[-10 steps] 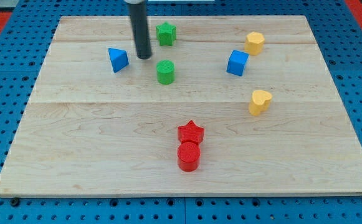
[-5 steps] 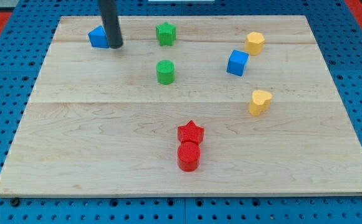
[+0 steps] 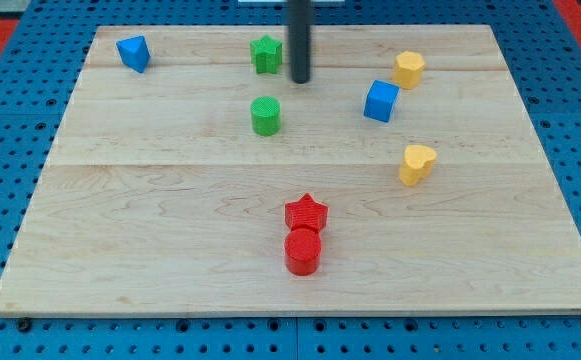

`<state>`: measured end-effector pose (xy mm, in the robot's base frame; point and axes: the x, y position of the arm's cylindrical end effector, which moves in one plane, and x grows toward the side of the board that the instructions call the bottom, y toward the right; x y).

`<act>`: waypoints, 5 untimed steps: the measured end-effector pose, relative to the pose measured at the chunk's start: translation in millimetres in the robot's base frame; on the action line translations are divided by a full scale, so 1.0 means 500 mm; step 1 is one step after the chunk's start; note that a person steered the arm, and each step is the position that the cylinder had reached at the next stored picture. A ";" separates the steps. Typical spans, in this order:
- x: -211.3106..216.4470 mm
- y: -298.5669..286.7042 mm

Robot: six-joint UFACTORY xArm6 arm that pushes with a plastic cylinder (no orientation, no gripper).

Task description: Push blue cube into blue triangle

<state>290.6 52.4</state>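
Observation:
The blue cube sits right of the board's centre, toward the view's top. The blue triangle lies far off near the board's top left corner. My tip is at the end of the dark rod, between them near the top. It stands just right of the green star and left of the blue cube, touching neither.
A green cylinder stands below the star. A yellow hexagon block and a yellow heart flank the blue cube. A red star and a red cylinder touch near the bottom centre. The wooden board lies on blue pegboard.
My tip swept left, shoving the blue triangle up and left toward the corner, then swung right to beside the green star. The other blocks stayed put.

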 end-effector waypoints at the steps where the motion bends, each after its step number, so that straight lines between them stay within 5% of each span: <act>1: 0.002 0.151; 2: 0.121 0.165; 3: 0.124 0.118; 4: 0.124 -0.057; 5: 0.204 0.029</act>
<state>392.6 67.0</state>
